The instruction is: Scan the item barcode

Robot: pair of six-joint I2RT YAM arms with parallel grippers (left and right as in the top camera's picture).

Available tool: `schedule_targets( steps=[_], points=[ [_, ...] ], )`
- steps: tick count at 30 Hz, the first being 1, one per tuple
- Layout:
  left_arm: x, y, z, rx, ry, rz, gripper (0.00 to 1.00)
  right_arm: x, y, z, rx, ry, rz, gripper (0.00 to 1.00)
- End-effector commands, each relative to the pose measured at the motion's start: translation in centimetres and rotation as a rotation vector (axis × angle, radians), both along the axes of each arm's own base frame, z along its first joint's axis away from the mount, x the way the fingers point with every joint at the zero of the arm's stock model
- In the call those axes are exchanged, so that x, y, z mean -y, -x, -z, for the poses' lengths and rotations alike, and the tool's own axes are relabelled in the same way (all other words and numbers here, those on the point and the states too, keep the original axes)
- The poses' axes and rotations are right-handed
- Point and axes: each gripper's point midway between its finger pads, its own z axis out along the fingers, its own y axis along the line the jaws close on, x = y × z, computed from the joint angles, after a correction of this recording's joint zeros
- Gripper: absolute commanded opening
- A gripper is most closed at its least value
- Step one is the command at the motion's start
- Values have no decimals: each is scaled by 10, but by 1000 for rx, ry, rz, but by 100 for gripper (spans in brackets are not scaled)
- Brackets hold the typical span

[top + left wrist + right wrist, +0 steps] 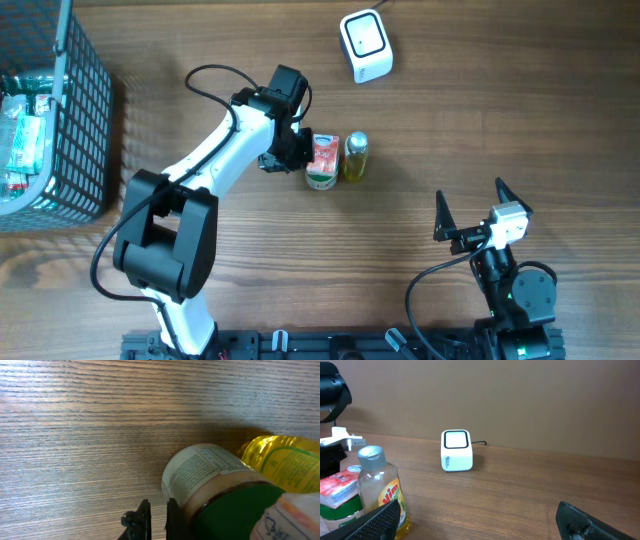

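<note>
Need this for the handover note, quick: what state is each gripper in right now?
Left gripper: closed, holding nothing, right beside the green-lidded jar.
Right gripper: open, holding nothing.

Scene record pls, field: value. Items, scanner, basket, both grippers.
jar: green lid, upright, mid-table
bottle: yellow liquid, grey cap, upright, close beside the jar
scanner: white box, far side of the table, apart from both items
basket: wire, at the table's left edge, packets inside
left gripper: shut, right beside the jar, holding nothing
right gripper: open, empty, away from the items
</note>
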Motion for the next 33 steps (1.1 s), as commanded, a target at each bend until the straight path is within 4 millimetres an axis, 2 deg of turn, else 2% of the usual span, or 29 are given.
schedule_targets(
  steps=[1,3,5,7,8,9,11,13,16,22,27,33],
  points=[
    [-11,0,6,-6,-39,-33,4,3,0,-1,5,-3,13,100],
    [-20,-5,0,13,-65,-49,4,3,0,-1,5,-3,13,100],
    [-28,-14,-16,49,-71,-68,4,3,0,-1,5,-2,13,100],
    [-31,-26,-41,107,-50,-87,4,3,0,-1,5,-2,13,100],
    [-31,-34,-63,157,-25,-98,7,3,0,-1,5,-2,13,100],
    [-31,-37,-76,185,-6,-103,16,3,0,-1,5,-3,13,100],
    [-29,-37,-99,227,26,-103,43,3,0,-1,5,-3,13,100],
    [-28,-32,-112,248,37,-97,54,3,0,-1,5,-3,13,100],
    [-21,-19,-114,225,31,-44,63,3,0,-1,5,-3,13,100],
    [6,8,-91,155,4,99,64,3,0,-1,5,-3,13,100],
    [21,14,-80,150,-7,140,66,3,0,-1,5,-2,13,100],
    [31,9,-82,191,3,157,72,3,0,-1,5,-3,13,100]
  ],
)
